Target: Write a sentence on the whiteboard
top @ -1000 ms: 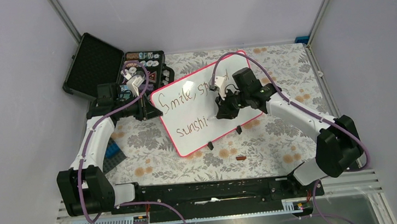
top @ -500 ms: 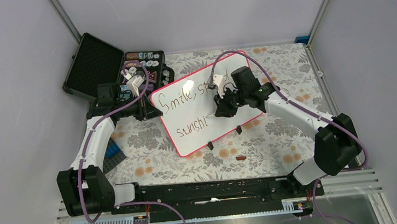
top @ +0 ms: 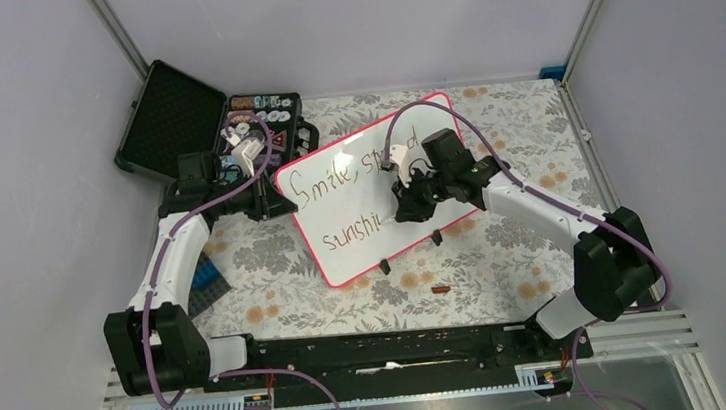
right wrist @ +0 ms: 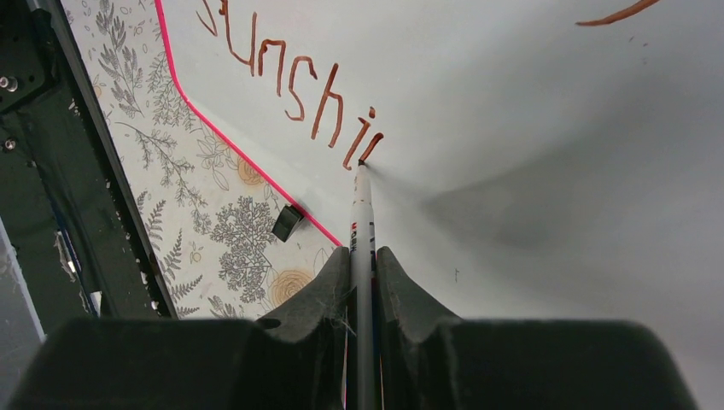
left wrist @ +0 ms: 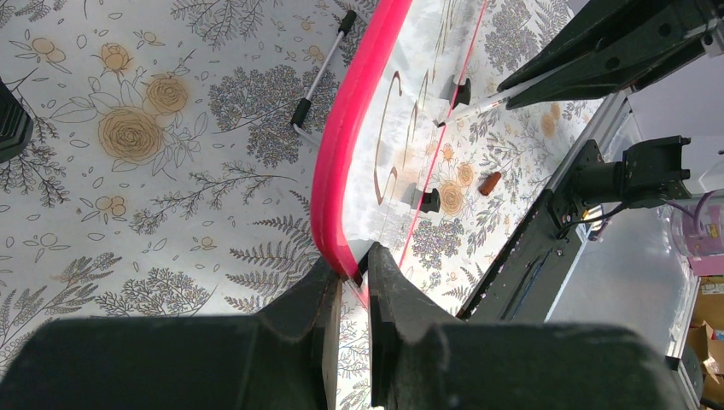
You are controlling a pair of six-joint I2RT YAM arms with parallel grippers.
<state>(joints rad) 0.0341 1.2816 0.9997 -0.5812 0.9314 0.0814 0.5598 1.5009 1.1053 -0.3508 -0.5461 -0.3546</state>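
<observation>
Nearest me, a small brown cap-like piece is lying on the floral worktop. Beyond it the whiteboard is sitting mid-worktop, skewed, with my left pincer clenching its pink rim at the left edge. My right pincer is gripping the marker, its tip touching the board right after "sunshi" in the sentence. I'm judging the risks: too much pressure could shove the board through the left grip and skew the letters, and a low wrist could smear wet ink. Farthest back, the open black case is sitting at the left.
</observation>
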